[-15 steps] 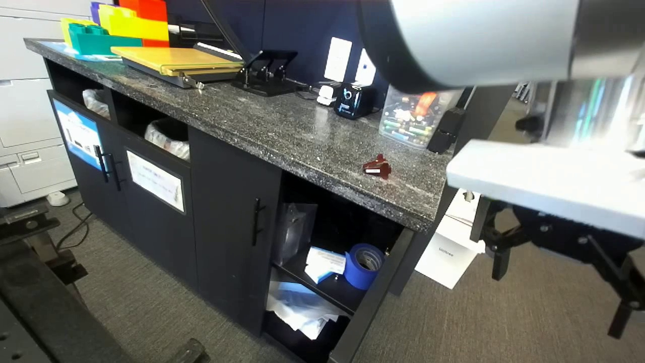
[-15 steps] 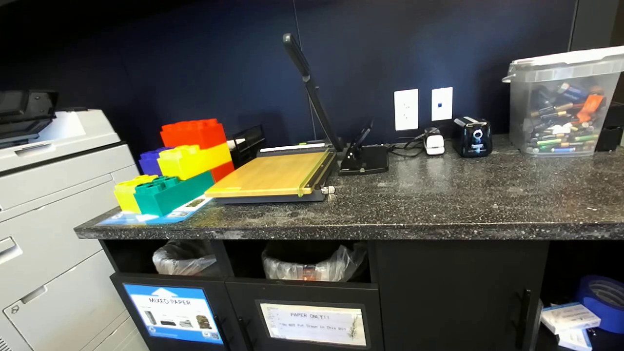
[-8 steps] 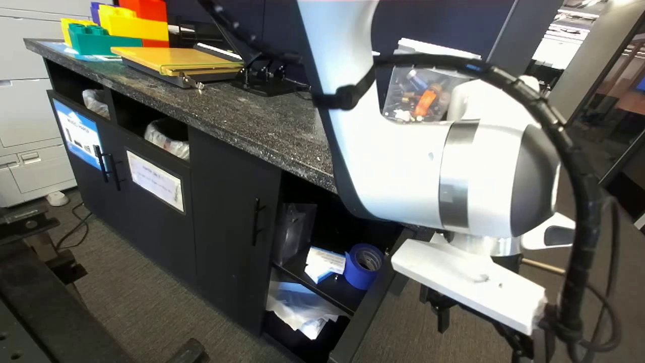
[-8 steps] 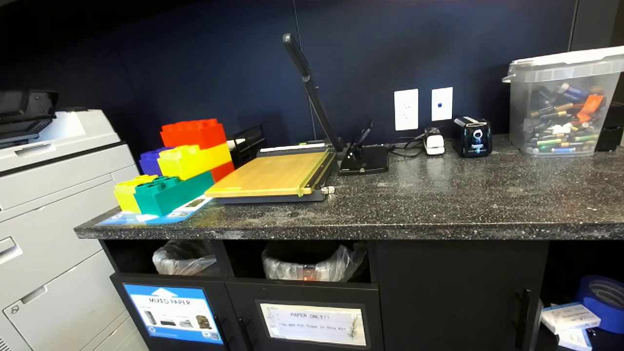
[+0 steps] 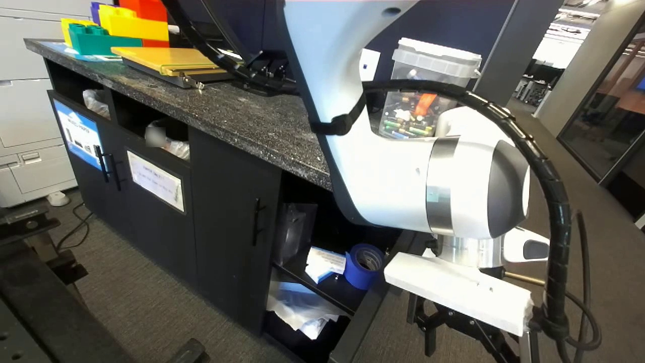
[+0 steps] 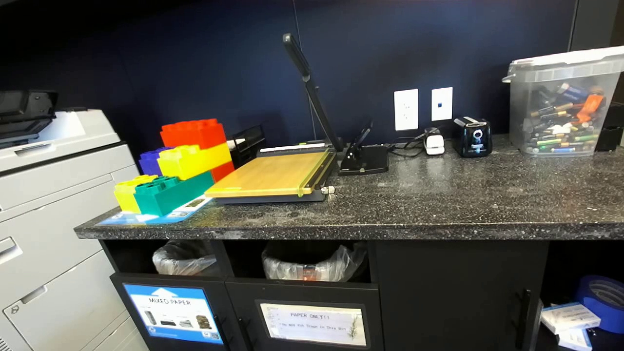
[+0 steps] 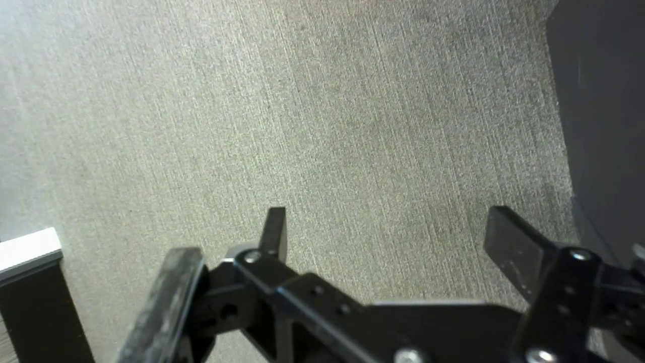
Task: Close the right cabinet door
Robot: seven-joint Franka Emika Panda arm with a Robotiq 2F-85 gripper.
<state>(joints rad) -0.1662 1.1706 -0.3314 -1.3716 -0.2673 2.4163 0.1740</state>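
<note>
Gripper [image 7: 385, 214] hangs over carpet [image 7: 312, 126], its two fingers [image 7: 511, 244] spread well apart with nothing held between them. In an exterior view the right cabinet door [image 5: 370, 307] stands swung out from the dark cabinet [image 5: 227, 282], the gripper near its outer side; whether they touch cannot be told. A blue tape roll [image 5: 359, 277] and a small white box [image 5: 325, 259] sit on the shelf [image 5: 340, 293] inside.

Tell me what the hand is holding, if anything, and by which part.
Nothing is held: the hand is open, with only carpet showing between its fingers.
</note>
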